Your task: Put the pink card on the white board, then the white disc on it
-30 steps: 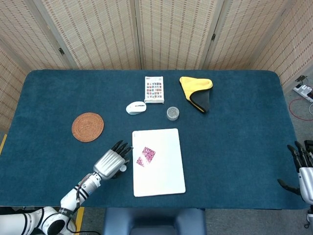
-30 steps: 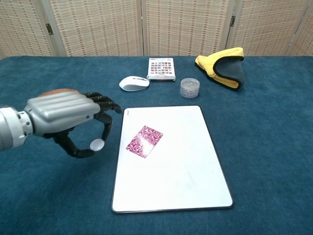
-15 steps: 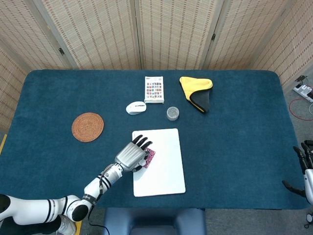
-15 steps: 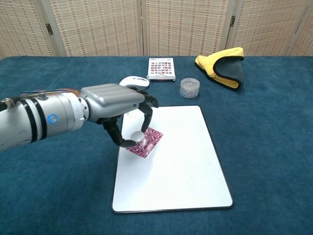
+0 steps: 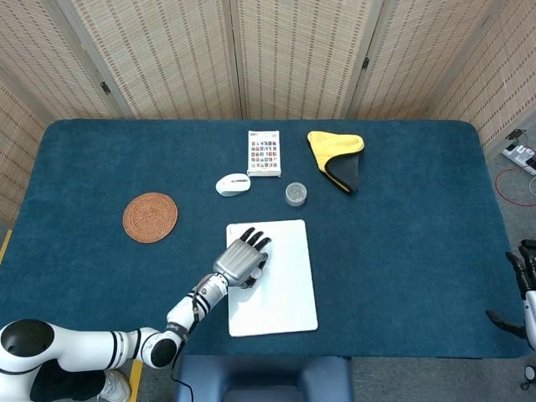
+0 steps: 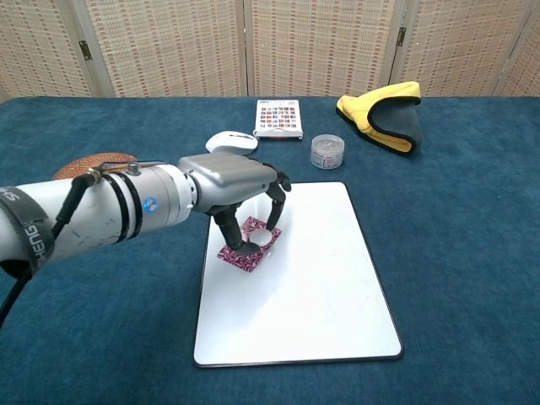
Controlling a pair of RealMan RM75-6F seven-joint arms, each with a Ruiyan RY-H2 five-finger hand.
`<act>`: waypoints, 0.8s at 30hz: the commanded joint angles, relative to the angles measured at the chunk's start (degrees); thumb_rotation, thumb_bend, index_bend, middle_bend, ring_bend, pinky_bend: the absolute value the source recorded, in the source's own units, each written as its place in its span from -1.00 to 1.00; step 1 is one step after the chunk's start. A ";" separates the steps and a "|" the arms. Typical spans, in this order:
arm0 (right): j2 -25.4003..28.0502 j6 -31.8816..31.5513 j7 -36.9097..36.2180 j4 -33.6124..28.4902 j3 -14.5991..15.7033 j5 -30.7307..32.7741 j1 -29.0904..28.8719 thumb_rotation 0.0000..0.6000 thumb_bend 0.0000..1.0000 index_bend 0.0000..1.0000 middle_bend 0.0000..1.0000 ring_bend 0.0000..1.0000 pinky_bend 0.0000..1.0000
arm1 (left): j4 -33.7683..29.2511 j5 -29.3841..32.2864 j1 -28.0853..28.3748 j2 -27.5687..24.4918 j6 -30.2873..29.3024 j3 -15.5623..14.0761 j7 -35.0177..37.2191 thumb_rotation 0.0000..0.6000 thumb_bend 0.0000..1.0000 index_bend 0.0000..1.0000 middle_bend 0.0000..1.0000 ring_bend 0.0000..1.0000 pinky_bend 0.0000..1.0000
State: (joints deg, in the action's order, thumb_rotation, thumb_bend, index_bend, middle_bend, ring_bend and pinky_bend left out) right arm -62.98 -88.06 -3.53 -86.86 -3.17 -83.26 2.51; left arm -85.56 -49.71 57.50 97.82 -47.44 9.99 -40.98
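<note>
Blue cloth covers the table (image 5: 402,251), w/ tan woven screens behind. On it lies the white board (image 6: 308,295) — flat, w/ a thin dark edge. The pink card (image 6: 250,251) is small, w/ a swirly pink & white pattern, and sits on the board's upper left part, turned a bit. The white disc (image 6: 267,239) is tiny & round, right over the card. The left hand (image 6: 245,190) hangs above both — thumb & a finger pinch the disc, other fingers stretch forward above the board. Can't tell if the disc touches the card yet. The right hand (image 5: 526,289) is far off at the table's edge, fingers apart, holding nothing.
</note>
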 commanded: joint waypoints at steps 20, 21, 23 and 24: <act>0.36 0.53 -1.63 1.06 -0.74 0.54 -0.24 1.00 -0.93 -0.83 -0.88 -0.74 -1.00 | -5.45 -0.84 -7.22 -9.64 -10.15 -0.02 11.71 1.00 -0.34 -0.58 -0.72 -0.88 -1.00; 0.46 0.54 -1.94 1.09 -0.73 0.36 -0.29 1.00 -0.92 -0.83 -0.88 -0.74 -1.00 | -5.80 -1.04 -8.23 -10.52 -11.34 -0.12 12.43 1.00 -0.34 -0.57 -0.72 -0.88 -1.00; 0.78 0.65 -2.96 1.13 -0.65 -0.12 -0.42 1.00 -0.92 -0.83 -0.88 -0.74 -1.00 | -6.30 -1.51 -10.28 -12.17 -13.86 -0.54 13.44 1.00 -0.34 -0.56 -0.72 -0.88 -1.00; 1.09 0.81 -3.83 1.17 -0.57 -0.50 -0.56 1.00 -0.92 -0.83 -0.87 -0.74 -1.00 | -6.53 -1.83 -11.67 -13.24 -15.52 -0.95 13.92 1.00 -0.33 -0.55 -0.72 -0.88 -1.00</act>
State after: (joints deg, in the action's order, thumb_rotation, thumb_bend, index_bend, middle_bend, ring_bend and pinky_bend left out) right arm -62.22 -87.40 -6.61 -85.75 -3.82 -83.33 2.12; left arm -91.00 -50.53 48.54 86.97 -59.99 9.60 -28.78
